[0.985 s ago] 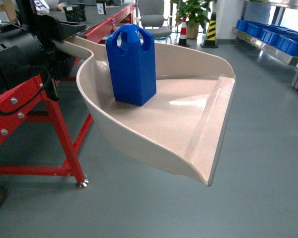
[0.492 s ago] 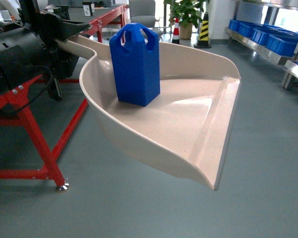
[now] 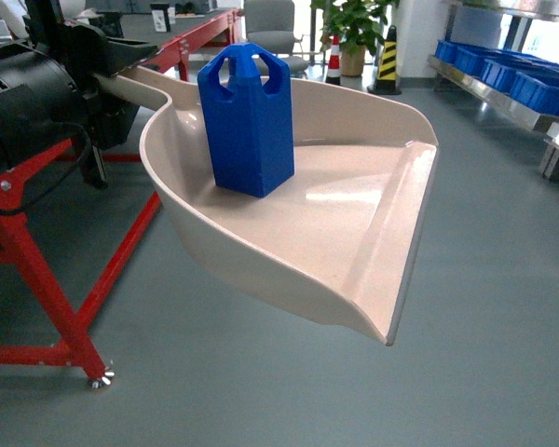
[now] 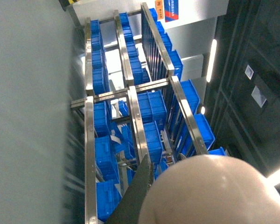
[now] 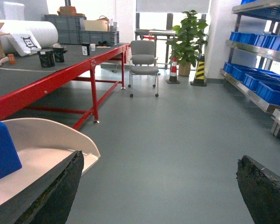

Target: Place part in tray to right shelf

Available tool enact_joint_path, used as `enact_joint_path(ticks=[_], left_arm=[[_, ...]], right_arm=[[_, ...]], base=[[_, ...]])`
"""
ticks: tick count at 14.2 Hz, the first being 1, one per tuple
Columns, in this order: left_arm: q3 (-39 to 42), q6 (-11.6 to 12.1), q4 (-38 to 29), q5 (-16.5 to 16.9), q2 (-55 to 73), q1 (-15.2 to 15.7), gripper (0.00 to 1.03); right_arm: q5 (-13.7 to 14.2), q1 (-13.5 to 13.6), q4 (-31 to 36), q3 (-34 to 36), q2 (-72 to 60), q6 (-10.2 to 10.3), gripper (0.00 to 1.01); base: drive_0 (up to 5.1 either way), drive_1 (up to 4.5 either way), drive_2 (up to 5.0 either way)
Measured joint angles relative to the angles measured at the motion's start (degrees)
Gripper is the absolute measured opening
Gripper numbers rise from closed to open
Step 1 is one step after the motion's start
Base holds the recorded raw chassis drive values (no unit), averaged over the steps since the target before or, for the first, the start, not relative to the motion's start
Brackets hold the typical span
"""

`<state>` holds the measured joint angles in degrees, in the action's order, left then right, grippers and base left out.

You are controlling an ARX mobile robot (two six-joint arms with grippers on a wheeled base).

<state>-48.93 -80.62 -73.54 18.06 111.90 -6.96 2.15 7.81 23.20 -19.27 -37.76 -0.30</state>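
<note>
Stood upright in tray as before: part. Shifted leftward: red counter. Right pincer spread apart, empty; left pincer closed on tray handle.

Blue part stands upright in tray.

Part upright in tray toward its back wall, tray handle running back-left into left gripper, workbench left of tray, right shelf far right, chair and plant behind.
</note>
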Motion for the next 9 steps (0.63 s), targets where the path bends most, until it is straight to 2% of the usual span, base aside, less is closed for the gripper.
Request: enact_joint_path(ticks=[9], left_arm=[[0.0,0.0,0.2,0.0,0.0,0.0,0.12]], right_arm=[[0.0,0.0,-0.1,0.0,-0.1,0.0,0.98]], base=[[0.0,4.05,-4.1]])
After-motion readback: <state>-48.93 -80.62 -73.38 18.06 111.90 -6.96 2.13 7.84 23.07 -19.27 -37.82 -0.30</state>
